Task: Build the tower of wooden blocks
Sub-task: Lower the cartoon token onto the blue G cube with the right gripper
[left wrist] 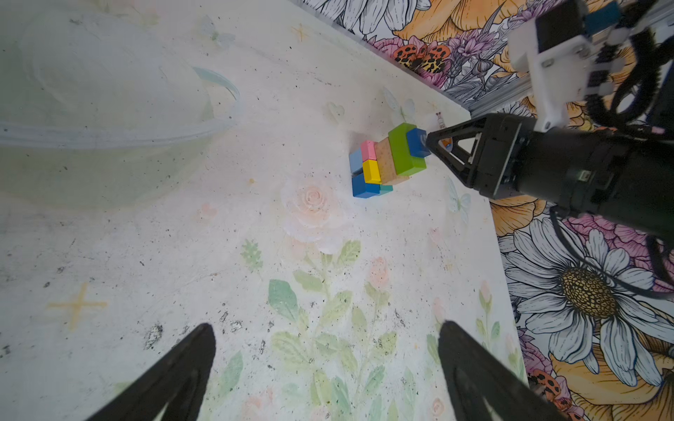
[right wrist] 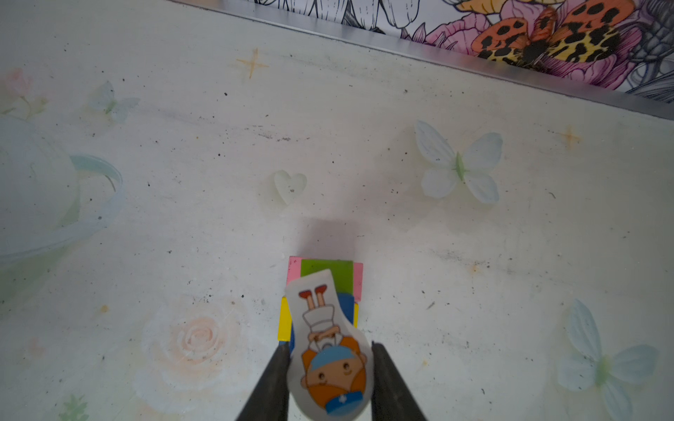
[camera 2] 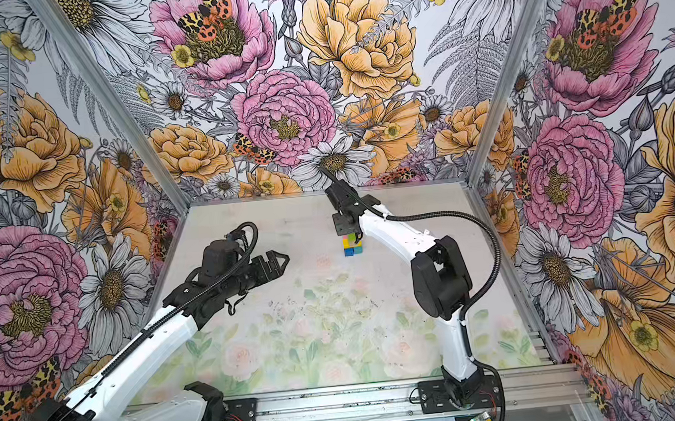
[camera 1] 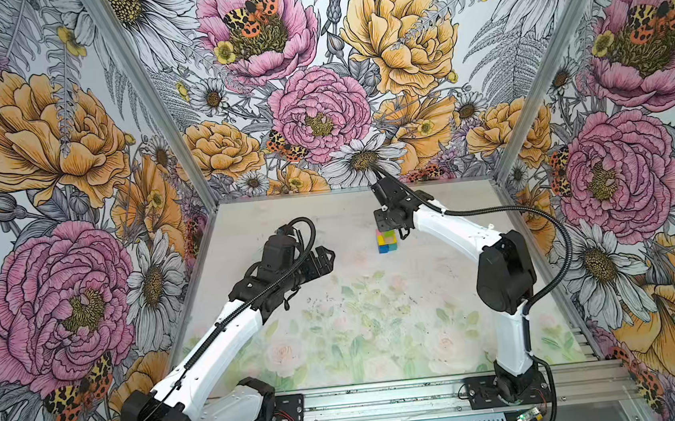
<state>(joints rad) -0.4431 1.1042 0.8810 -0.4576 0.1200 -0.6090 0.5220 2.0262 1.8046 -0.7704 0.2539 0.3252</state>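
The tower [camera 1: 386, 240] [camera 2: 352, 245] stands near the back of the table. In the left wrist view its wood blocks show: light blue [left wrist: 355, 160], dark blue [left wrist: 363, 187] and teal [left wrist: 386, 189] cubes lowest, then yellow [left wrist: 372, 171], pink [left wrist: 367, 150], bare wood [left wrist: 386, 160], a green brick [left wrist: 403, 149] and a dark blue cube [left wrist: 415, 144] on top. My right gripper [right wrist: 330, 350] [camera 1: 389, 221] hangs straight over it, shut on a white cartoon-figure piece [right wrist: 330, 346] that meets the top cube. My left gripper [left wrist: 324, 328] [camera 1: 325, 258] is open, empty, left of the tower.
The metal rail [right wrist: 437, 54] at the foot of the flowered back wall runs close behind the tower. The pale floral table mat [camera 1: 358, 326] spreads in front. Both arm bases sit on the front rail [camera 1: 386, 403].
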